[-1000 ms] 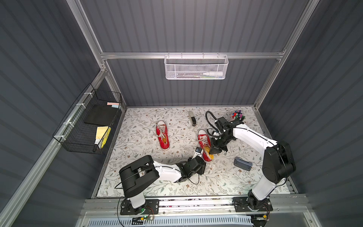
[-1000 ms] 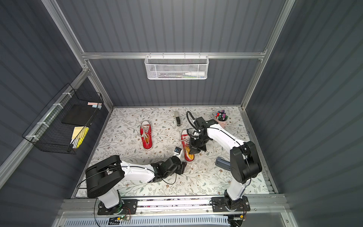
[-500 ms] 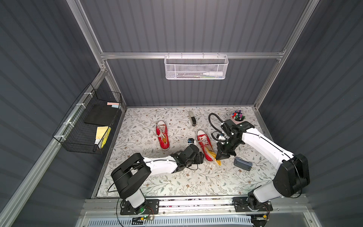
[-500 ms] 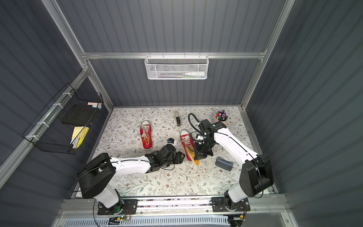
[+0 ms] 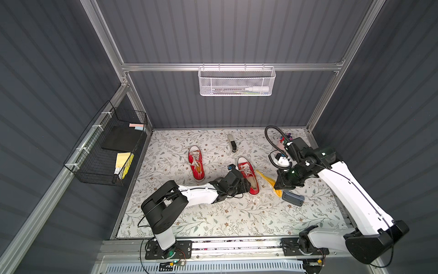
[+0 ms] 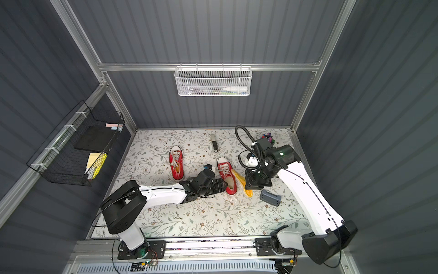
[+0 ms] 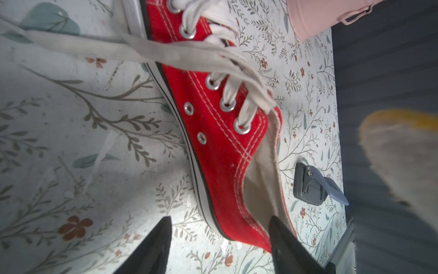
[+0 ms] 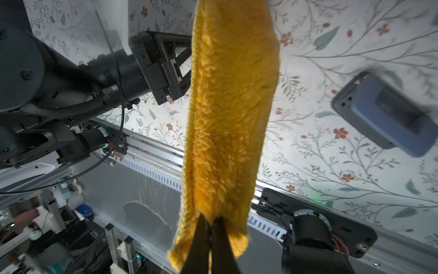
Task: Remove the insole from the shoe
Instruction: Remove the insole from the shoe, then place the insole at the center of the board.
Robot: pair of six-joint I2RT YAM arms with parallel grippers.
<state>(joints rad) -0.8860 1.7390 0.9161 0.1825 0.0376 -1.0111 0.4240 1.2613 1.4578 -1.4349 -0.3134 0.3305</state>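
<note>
A red shoe (image 5: 247, 174) (image 6: 227, 174) with white laces lies mid-mat, and its heel opening shows beige lining (image 7: 260, 180). My left gripper (image 5: 245, 187) (image 6: 220, 186) (image 7: 219, 220) stands open at the heel. One finger (image 7: 282, 237) is at the lining and the other (image 7: 156, 242) is above the mat, clear of the sole. The yellow fuzzy insole (image 5: 269, 180) (image 6: 242, 181) (image 8: 232, 106) hangs outside the shoe, to its right. My right gripper (image 5: 282, 188) (image 6: 251, 187) (image 8: 209, 225) is shut on one end of the insole.
A second red shoe (image 5: 196, 163) (image 6: 176, 163) lies to the left. A grey-blue device (image 5: 292, 198) (image 8: 388, 113) sits just right of the insole. A stapler (image 5: 231, 143) and a pink cup (image 7: 320, 16) stand toward the back. A wire basket (image 5: 106, 151) hangs on the left wall.
The right gripper has pulled the insole out of the shoe and carried it to the right. The left gripper has shifted a little at the shoe's heel.
</note>
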